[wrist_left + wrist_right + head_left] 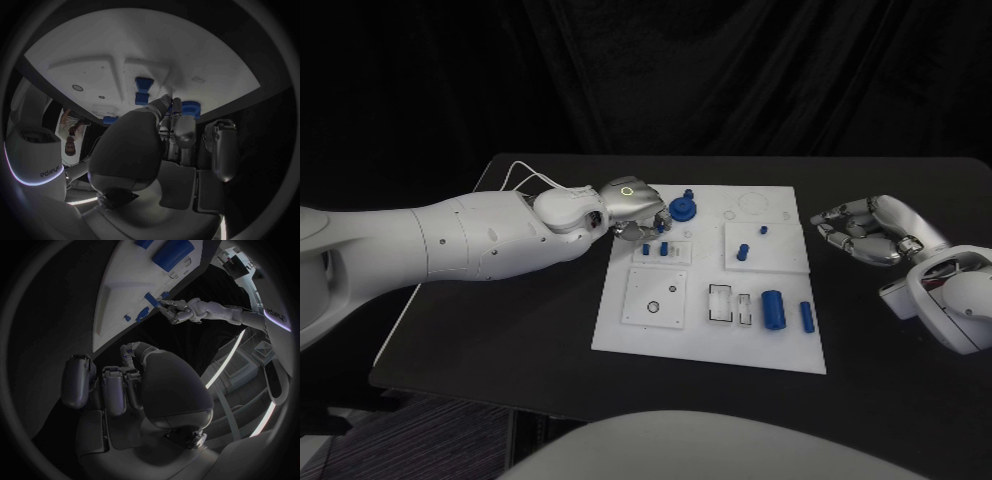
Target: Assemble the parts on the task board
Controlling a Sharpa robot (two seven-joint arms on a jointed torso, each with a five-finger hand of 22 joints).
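My left hand (629, 205) is at the far left corner of the task board (711, 345), and its fingertips (167, 102) are closed around a small blue peg, beside a round blue part (682, 208); I see the round part just beyond my fingers in the left wrist view (191, 108). Nearer to me on the task board from this part, two small blue pegs (655, 247) stand in a square plate. On the right half of the task board a small blue piece (743, 250) stands on another square plate, and close to the near right corner a blue cylinder (773, 309) and a slimmer blue bar (808, 316) lie side by side. My right hand (870, 230) is held above the black worktop (488, 330) just beside the right edge of the task board, with the fingers curled in and nothing between them.
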